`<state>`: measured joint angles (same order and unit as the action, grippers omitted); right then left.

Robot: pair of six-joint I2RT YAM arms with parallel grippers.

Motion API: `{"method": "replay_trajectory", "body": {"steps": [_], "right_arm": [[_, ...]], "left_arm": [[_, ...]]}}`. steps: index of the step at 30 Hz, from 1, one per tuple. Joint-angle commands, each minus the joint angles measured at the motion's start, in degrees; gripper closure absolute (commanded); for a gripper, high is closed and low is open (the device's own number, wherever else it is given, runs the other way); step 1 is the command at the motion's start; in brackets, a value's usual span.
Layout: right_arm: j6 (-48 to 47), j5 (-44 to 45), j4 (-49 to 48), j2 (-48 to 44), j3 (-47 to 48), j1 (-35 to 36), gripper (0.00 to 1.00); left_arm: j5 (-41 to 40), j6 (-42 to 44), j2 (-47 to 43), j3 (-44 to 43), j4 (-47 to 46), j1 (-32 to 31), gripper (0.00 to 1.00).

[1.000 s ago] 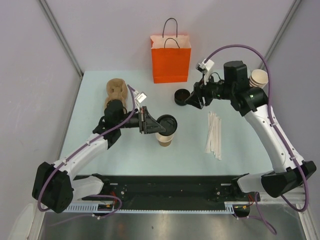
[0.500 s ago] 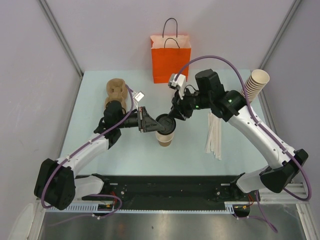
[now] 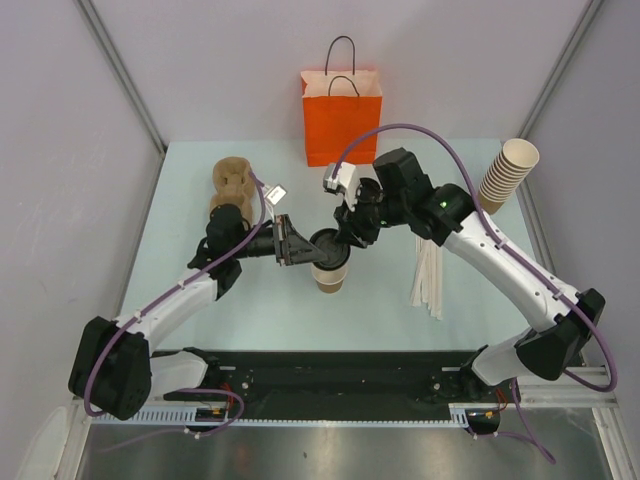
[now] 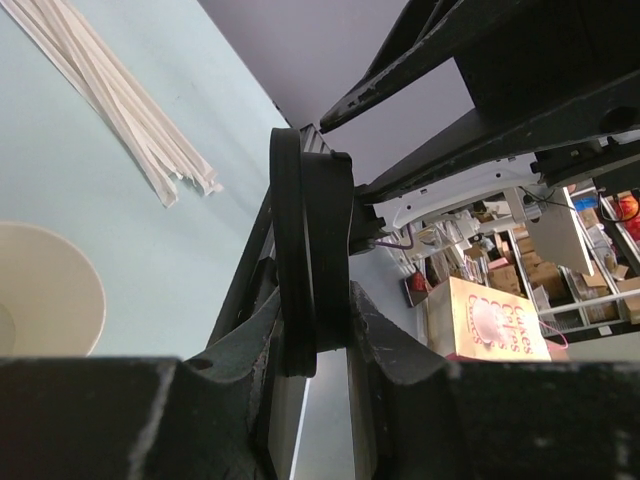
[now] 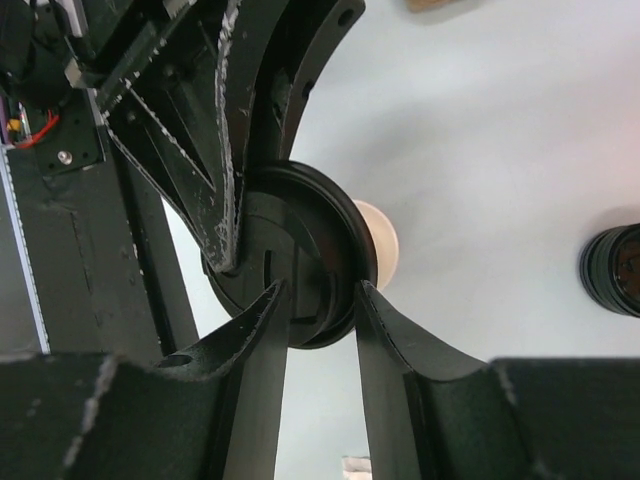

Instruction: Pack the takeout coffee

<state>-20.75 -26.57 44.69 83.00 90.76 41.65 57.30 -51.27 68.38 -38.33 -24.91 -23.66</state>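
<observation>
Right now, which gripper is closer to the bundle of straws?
Right. The right gripper is on the black lid's straw-facing side, a short gap from the straws; the left gripper holds that lid from the opposite side, farther off.

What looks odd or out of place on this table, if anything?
The black lid is not on anything: it hangs tilted just above the open cup, pinched by the left gripper, while the right gripper straddles the same lid. Two grippers on one small lid looks odd. I see no spill.
</observation>
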Motion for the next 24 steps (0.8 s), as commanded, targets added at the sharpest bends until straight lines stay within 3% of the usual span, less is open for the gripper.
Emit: {"method": "replay_trajectory", "body": {"steps": [1,10,15,18,19,21,22,23,24], "right_arm": [[-1.57,1.69,-0.04,-0.38,-0.58,0.36,0.64],[-1.75,3.45,-1.09,-0.03,-1.11,0.45,0.67],[-1.66,3.89,-1.8,0.32,-0.76,0.8,0.74],[-2.01,4.07,-1.53,0.49,-0.67,1.33,0.9],[-2.1,4.24,-1.53,0.58,-0.5,1.42,1.0],[-2.27,4.94,-1.36,0.67,-0.5,1.24,1.0],[-2.36,5.29,-1.27,0.67,-0.58,1.16,1.0],[-2.36,5.38,-1.18,0.58,-0.5,1.07,1.0],[-2.71,5.47,-1.01,0.67,-0.41,0.72,1.0]], "left_arm": [[1.5,-1.56,-0.7,0.71,-3.92,0.54,0.78],[2.2,-2.87,-0.35,0.8,-6.03,0.54,0.8],[2.47,-3.31,-0.26,1.24,-6.82,0.54,0.8],[2.29,-3.31,-0.26,1.41,-6.65,0.54,0.8],[2.12,-3.31,-0.35,1.59,-6.47,0.54,0.79],[1.94,-2.18,-0.96,1.5,-4.38,0.54,0.64],[1.68,-1.39,-1.23,1.33,-3.06,0.63,0.55],[1.68,-0.34,-1.67,1.41,-1.56,0.81,0.35],[1.59,1.59,-2.45,1.5,1.58,1.07,0.3]]}}
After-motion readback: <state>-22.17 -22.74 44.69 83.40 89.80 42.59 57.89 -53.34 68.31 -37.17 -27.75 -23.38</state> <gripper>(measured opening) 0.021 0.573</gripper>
